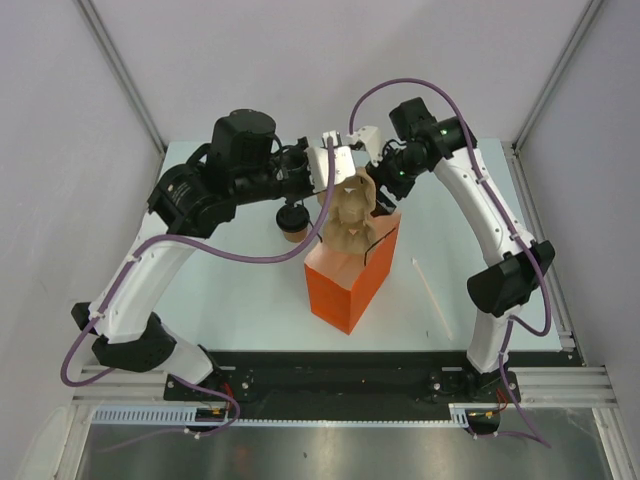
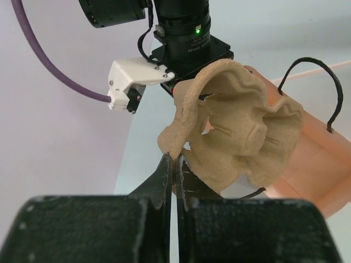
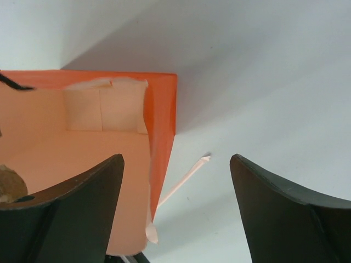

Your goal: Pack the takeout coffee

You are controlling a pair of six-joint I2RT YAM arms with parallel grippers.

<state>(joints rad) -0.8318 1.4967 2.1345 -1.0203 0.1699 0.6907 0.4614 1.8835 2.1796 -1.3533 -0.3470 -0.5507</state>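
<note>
Takeout coffee [image 1: 292, 220]: in the top view you see a small tan paper cup with a round black lid, on the pale table [image 1: 240, 300], just left of the tall orange paper bag [image 1: 350, 285] and outside it.
Carrier: a brown moulded-pulp cup tray [image 1: 352, 210] hangs over the bag mouth.
Left gripper [image 2: 173, 164]: in your left wrist view it is closed tight on the tray edge.
Right gripper [image 3: 176, 161]: in your right wrist view it is spread wide and holds nothing, above the bag corner.
</note>
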